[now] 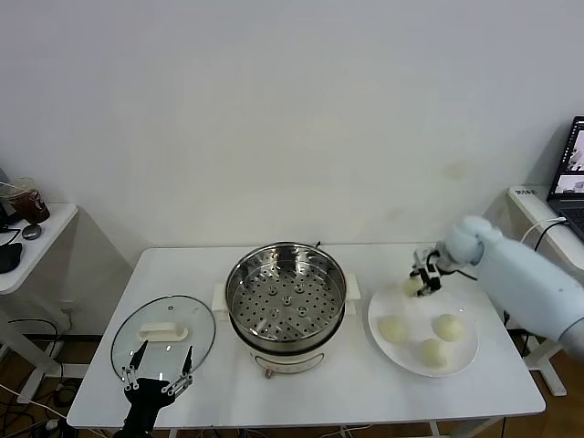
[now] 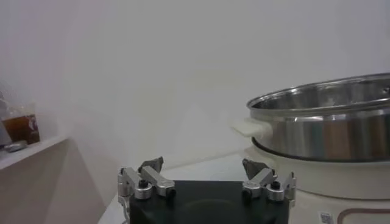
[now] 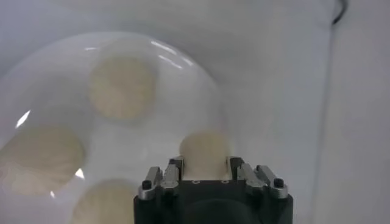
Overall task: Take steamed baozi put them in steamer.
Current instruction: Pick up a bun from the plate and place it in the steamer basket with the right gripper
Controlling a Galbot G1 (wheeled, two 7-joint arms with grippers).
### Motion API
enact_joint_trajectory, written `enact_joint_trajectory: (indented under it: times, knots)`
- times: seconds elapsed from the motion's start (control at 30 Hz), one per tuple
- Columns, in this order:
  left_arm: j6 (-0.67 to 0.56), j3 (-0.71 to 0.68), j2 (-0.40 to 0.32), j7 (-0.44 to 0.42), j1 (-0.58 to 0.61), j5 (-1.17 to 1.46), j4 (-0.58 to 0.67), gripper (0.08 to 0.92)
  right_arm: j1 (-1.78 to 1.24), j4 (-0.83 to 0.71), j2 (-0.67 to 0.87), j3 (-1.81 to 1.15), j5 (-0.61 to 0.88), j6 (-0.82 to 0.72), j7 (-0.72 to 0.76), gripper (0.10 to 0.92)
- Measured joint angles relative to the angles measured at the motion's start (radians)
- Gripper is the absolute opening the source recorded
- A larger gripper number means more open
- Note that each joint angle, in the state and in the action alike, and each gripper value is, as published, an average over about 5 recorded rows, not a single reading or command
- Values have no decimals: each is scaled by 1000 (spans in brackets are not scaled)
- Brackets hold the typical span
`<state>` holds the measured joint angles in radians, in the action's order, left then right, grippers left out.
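On the white table (image 1: 365, 388) the steamer (image 1: 286, 294), a shiny stainless-steel basket with a perforated bottom seated in a white electric pot base, stands at the middle, and nothing lies inside it. To the robot's right of it sits a flat white round plate (image 1: 468, 356) that carries the steamed baozi. Three of them rest loose on the plate: one (image 1: 392, 328) on the side nearest the steamer, one (image 1: 448, 326) toward the far right side, and one (image 1: 433, 352) near the front rim. The fourth baozi (image 1: 412, 286) is at the plate's back edge, and the right gripper (image 1: 424, 279) is clamped on it; in the right wrist view the bun (image 3: 204, 154) sits squeezed between the two fingers (image 3: 173, 172), with the other three buns spread over the plate (image 3: 183, 79) beyond. Whether this bun is touching the plate or already lifted clear of it cannot be told. The right arm reaches in from the robot's right side, above the plate's far rim. The left gripper (image 1: 161, 370) hangs at the table's front left, over the near edge of the round glass lid (image 1: 137, 333) with its white handle, which lies flat beside the steamer. Its fingers (image 2: 152, 165) stand spread wide with nothing between them, and the left wrist view looks past them to the steamer's wall (image 2: 323, 131).
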<state>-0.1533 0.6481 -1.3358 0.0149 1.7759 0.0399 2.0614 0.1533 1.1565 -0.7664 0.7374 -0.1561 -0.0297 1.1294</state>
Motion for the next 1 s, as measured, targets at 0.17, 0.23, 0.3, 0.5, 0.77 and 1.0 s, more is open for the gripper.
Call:
enact_joint_trajectory:
  times: [0.17,0.23,0.3,0.5,0.77,1.0]
  knots:
    - [-1,9,7,5,-7,3,4,823,144,52,-19,92,119,36,-1,475]
    - [-1,13,9,7,-9,6,4,823,196,72,-36,132,167,51,-5,475]
    - [-2,18,11,7,-9,8,6,823,242,88,-60,171,207,69,-10,475]
    - [-8,37,12,9,-3,8,16,823,347,107,-173,290,283,144,-32,478]
    - [-14,62,10,12,3,8,30,823,391,85,-354,416,263,302,-70,484]
    - [-19,86,6,12,11,10,33,823,374,38,-450,466,137,453,-104,484]
